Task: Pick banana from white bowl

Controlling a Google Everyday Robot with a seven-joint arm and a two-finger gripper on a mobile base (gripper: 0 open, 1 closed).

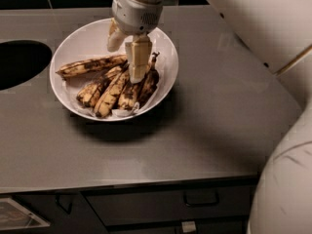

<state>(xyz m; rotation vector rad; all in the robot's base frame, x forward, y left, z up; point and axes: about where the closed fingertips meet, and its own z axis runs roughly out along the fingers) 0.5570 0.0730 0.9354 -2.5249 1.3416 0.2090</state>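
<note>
long spotted banana (90,66) lying in a white bowl (73,40) beneath a robot gripper (125,61).
the banana rests along the bowl's far side, beside shorter darker bananas (117,89); the gripper's fingers (138,57) stand spread, unclenched, at its dark end.

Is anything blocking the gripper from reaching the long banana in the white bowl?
Nothing visible does. The gripper hangs over one end of the banana inside the white bowl; the other bananas lie beside it.
</note>
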